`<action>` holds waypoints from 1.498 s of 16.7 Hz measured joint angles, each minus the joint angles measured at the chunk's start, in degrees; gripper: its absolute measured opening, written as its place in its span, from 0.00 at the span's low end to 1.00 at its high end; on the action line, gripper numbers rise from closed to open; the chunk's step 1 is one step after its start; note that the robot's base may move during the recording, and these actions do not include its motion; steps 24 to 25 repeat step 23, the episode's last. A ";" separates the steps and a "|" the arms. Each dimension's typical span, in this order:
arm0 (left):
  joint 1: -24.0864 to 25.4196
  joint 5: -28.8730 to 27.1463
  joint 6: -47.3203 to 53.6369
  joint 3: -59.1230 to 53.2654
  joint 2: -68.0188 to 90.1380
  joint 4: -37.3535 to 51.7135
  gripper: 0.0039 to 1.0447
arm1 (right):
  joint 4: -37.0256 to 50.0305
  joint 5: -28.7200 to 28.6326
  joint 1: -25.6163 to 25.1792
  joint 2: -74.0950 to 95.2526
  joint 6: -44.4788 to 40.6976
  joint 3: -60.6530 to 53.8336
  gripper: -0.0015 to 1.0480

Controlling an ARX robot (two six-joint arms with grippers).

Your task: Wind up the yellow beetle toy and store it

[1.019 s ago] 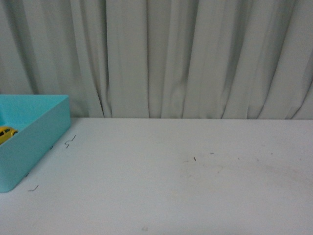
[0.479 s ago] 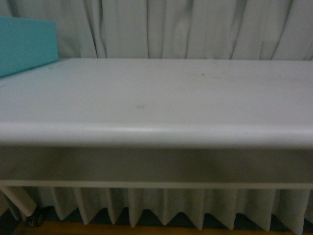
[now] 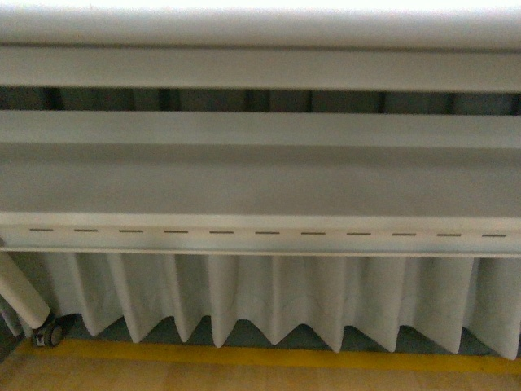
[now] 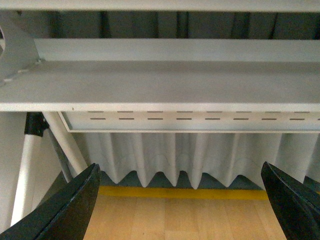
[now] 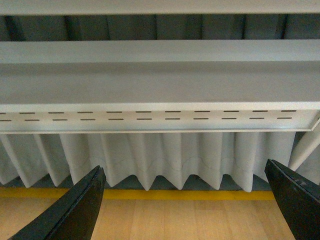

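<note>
While the front camera looks level at the bench from its near edge, only the underside structure shows: a pale rounded front lip at the top, a dark gap beneath it, then a grey cross beam with a row of short slots along its lower flange. Below the beam hangs a pleated white curtain with a zigzag hem. A yellow floor line runs along the foot of the curtain on a wood-tone floor. A white bench leg slants down at far left to a small castor.

Yellow beetle toy: not visible in any of the three views; bench top surface itself is out of sight, so its position cannot be told.

Left wrist view: left gripper with two dark fingers spread wide, one at each lower corner, nothing between them but floor and curtain. Slotted beam and white legs visible beyond.

Right wrist view: right gripper likewise, dark fingers wide apart at the lower corners, holding nothing. Same slotted beam, curtain and yellow line behind.

Neither arm appears in the front view.
</note>
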 joint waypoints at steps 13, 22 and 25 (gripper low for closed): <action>0.00 0.02 0.02 0.00 0.00 0.02 0.94 | -0.02 0.00 0.00 0.00 0.02 0.00 0.94; 0.00 0.02 0.02 0.00 0.00 0.02 0.94 | -0.04 0.00 0.00 0.00 0.02 0.00 0.94; 0.00 0.02 0.02 0.00 0.00 0.02 0.94 | -0.04 0.00 0.00 0.00 0.02 0.00 0.94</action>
